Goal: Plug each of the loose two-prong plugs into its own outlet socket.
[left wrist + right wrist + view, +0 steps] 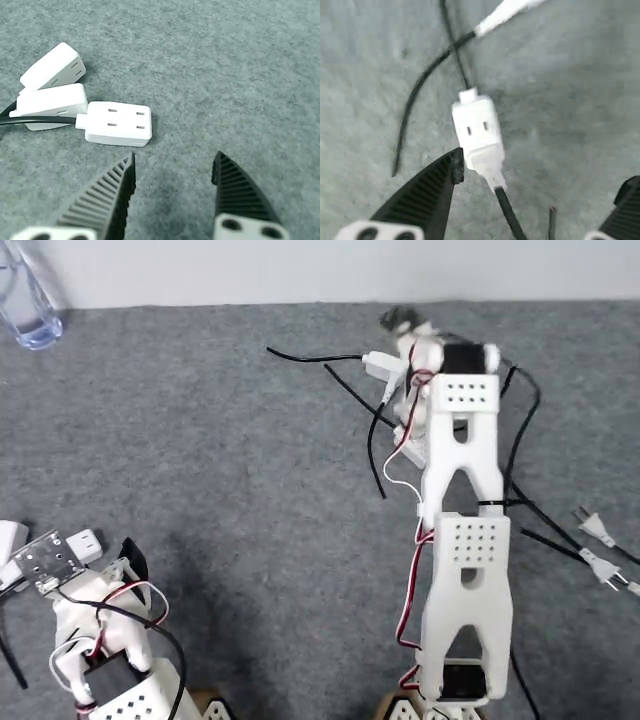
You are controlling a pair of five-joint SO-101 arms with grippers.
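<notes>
Apparently about half done: two loose two-prong plugs (600, 540) lie unplugged at right edge of high view, well apart from any socket. Three white outlet sockets (117, 124) sit lower left of high view, visible slots empty. Two sockets (475, 122), upper centre of high view, seem to carry white plugs (485, 160) already. Left gripper (172, 172) spread, empty. Right gripper (540, 195) spread wide, empty, one finger just beside one of those two sockets. No legible print.

Clear container (27, 312) on grey felt (210, 450); pale wall (300, 268) behind.
</notes>
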